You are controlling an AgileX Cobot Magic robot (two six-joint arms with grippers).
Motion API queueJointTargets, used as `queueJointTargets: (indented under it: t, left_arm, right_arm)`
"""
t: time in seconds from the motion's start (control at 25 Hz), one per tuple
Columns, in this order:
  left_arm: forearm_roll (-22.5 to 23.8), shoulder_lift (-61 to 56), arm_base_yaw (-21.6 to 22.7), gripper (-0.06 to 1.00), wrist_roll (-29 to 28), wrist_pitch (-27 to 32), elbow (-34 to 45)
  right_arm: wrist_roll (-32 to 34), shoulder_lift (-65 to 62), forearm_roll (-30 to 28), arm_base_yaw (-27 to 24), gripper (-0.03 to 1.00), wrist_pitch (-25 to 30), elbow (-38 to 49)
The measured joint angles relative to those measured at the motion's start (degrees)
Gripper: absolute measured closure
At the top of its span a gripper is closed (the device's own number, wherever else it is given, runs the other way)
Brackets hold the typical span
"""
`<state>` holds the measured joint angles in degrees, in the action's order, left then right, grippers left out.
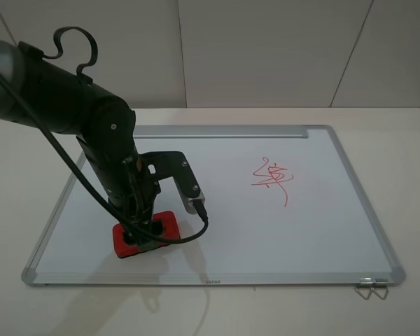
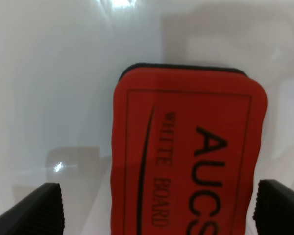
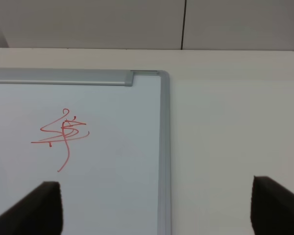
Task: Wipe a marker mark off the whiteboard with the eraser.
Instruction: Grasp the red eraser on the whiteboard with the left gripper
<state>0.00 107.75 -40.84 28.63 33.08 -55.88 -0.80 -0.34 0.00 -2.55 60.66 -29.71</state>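
Note:
The whiteboard [image 1: 266, 238] lies flat on the table, its silver strip [image 1: 220, 131] along the far edge. The red eraser [image 1: 143, 234] rests on the board near its front left. My left gripper [image 1: 145, 227] hangs low right over it, open, with a finger on each side; in the left wrist view the eraser [image 2: 186, 147] shows its "AUCS" lettering and gaps to both fingertips [image 2: 39, 210]. The thin zigzag marker mark is not in view. A denser red scribble [image 1: 271, 180] with a curving tail sits right of centre. My right gripper [image 3: 157, 210] is open over the table beside the board's right edge.
A white table [image 1: 406, 175] surrounds the board, and a white wall stands behind it. A small metal clip [image 1: 371, 290] hangs at the board's front right corner. The left arm and its black cable [image 1: 70, 161] cover part of the board's left side.

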Motion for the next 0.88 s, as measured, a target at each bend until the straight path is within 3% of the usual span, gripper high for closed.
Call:
queueJointTargets:
  t: [0.68, 0.76, 0.84, 0.88]
  left_arm:
    - [-1.6, 3.6, 0.0, 0.18, 0.2, -1.4, 0.0]
    - [-1.6, 3.6, 0.0, 0.24, 0.2, -1.5, 0.0]
    - [-1.7, 3.6, 0.0, 0.37, 0.0, -1.5, 0.0]
    - [-1.6, 3.6, 0.0, 0.37, 0.0, -1.5, 0.0]
  right_arm:
    - [0.0, 0.0, 0.0, 0.0, 0.27, 0.0, 0.0]
    - [0.0, 0.0, 0.0, 0.0, 0.27, 0.0, 0.0]
    - [0.0, 0.0, 0.0, 0.0, 0.27, 0.0, 0.0]
    - [0.0, 0.0, 0.0, 0.0, 0.27, 0.0, 0.0]
